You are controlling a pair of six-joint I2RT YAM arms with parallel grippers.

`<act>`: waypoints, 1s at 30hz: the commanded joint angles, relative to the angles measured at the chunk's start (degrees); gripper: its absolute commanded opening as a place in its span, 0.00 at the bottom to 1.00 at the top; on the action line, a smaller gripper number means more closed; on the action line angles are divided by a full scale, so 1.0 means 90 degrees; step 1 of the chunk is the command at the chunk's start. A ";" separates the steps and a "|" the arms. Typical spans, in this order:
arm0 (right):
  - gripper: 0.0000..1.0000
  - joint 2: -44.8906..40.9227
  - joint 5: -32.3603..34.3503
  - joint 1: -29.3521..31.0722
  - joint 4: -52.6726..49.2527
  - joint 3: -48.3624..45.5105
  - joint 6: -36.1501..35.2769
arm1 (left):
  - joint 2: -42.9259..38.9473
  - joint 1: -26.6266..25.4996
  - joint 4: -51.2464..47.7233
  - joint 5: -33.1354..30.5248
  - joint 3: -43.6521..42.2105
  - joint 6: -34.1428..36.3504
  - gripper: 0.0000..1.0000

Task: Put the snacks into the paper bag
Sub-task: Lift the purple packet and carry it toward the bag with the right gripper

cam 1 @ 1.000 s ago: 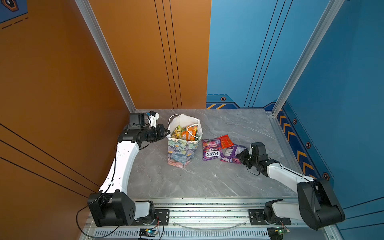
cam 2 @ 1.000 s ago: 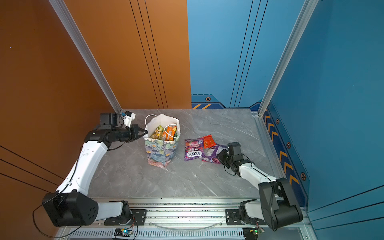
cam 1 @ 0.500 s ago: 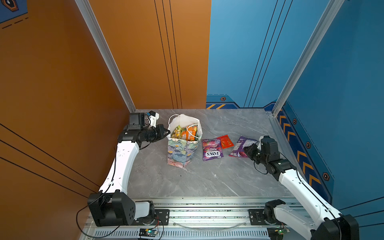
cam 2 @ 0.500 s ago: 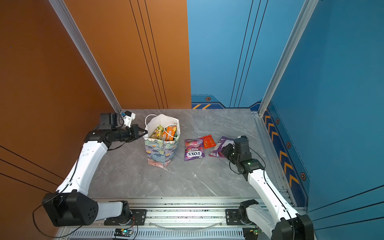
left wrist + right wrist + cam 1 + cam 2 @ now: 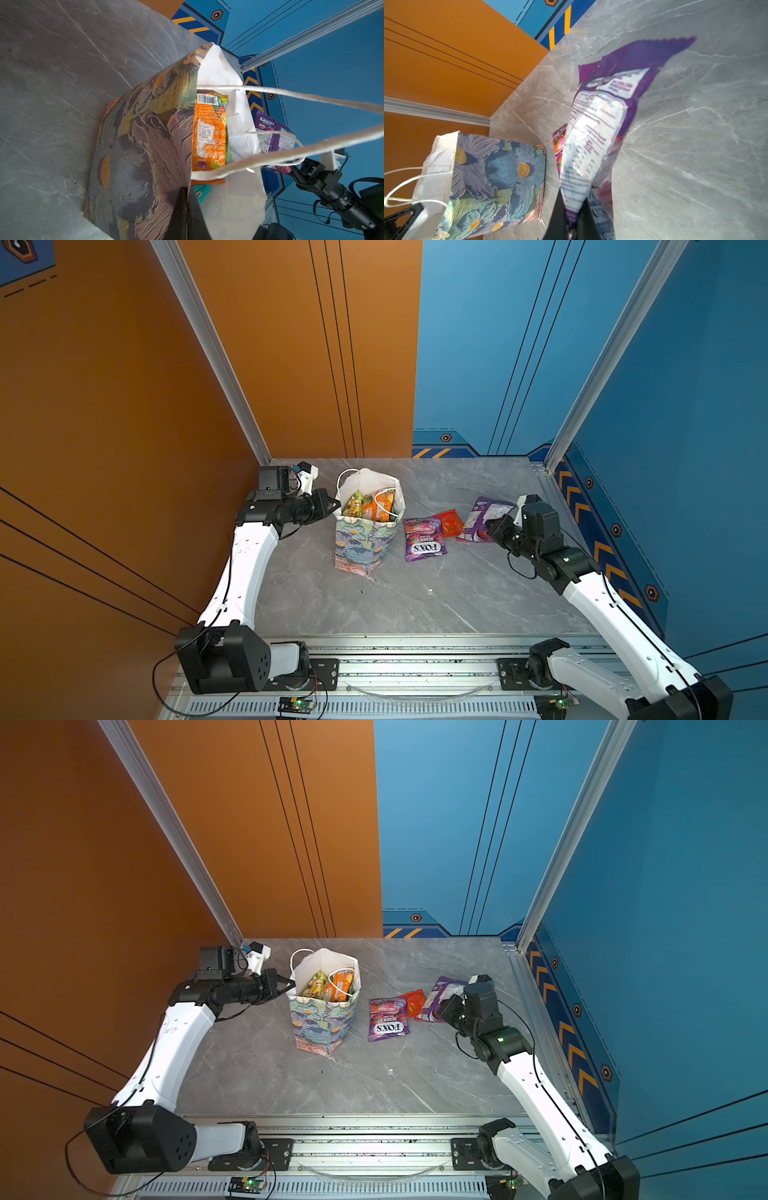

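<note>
The grey counter carried everything. The paper bag stood upright on it, mouth open, with an orange packet showing inside. The left tool was pressed together on the bag's rim, on the side away from the loose packets. I took that to be steadying the mouth.

On the bag's other side, well apart from it, the right tool pinched one end of a purple packet. The packet looked raised off the counter. A FOX'S packet lay just beside the bag, with a small red packet between it and the held one.

To my eye the carry needed height. The purple packet had to clear the bag's rim and the white cord handles strung across the mouth. It should then go in free end first beside the orange packet. The pinch ought to let go only once most of the packet sat below the rim, lest it snag and tip the bag.
</note>
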 commanded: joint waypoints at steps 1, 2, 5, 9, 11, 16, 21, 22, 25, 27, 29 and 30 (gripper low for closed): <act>0.00 0.0159 0.0198 0.0155 0.0101 0.0451 -0.0209 | -0.0151 0.0020 0.0128 0.0192 -0.0070 -0.0050 0.00; 0.00 0.0218 0.0187 0.0194 0.0114 0.0560 -0.0233 | -0.0150 0.0019 0.0130 0.0193 -0.0077 -0.0059 0.00; 0.00 0.0424 0.0188 0.0365 0.0147 0.1057 -0.0309 | -0.0157 0.0010 0.0127 0.0207 -0.0094 -0.0064 0.00; 0.00 0.0794 0.0225 0.0661 0.0188 0.1831 -0.0490 | -0.0179 0.0010 0.0133 0.0209 -0.0136 -0.0050 0.00; 0.00 0.1076 0.0277 0.0870 0.0261 0.2259 -0.0610 | -0.0179 0.0010 0.0127 0.0212 -0.0139 -0.0042 0.00; 0.00 0.1874 0.0268 0.1209 0.0446 0.3315 -0.0837 | -0.0204 0.0010 0.0145 0.0241 -0.0163 -0.0059 0.00; 0.00 0.2869 0.0073 0.1477 0.0512 0.4610 -0.1047 | -0.0246 0.0010 0.0151 0.0251 -0.0217 -0.0062 0.00; 0.00 0.3075 0.0041 0.1536 0.0485 0.4884 -0.1086 | -0.0254 0.0010 0.0153 0.0251 -0.0229 -0.0061 0.00; 0.00 0.3580 -0.0065 0.1678 0.0421 0.5546 -0.1170 | -0.0265 0.0005 0.0169 0.0263 -0.0249 -0.0070 0.00; 0.00 0.3911 -0.0161 0.1741 0.0412 0.5964 -0.1175 | -0.0268 0.0010 0.0181 0.0276 -0.0269 -0.0079 0.00; 0.00 0.4238 -0.0250 0.1825 0.0345 0.6401 -0.1180 | -0.0277 0.0005 0.0183 0.0278 -0.0281 -0.0088 0.00; 0.00 0.4403 -0.0279 0.1868 0.0283 0.6607 -0.1209 | -0.0279 0.0010 0.0185 0.0273 -0.0291 -0.0083 0.00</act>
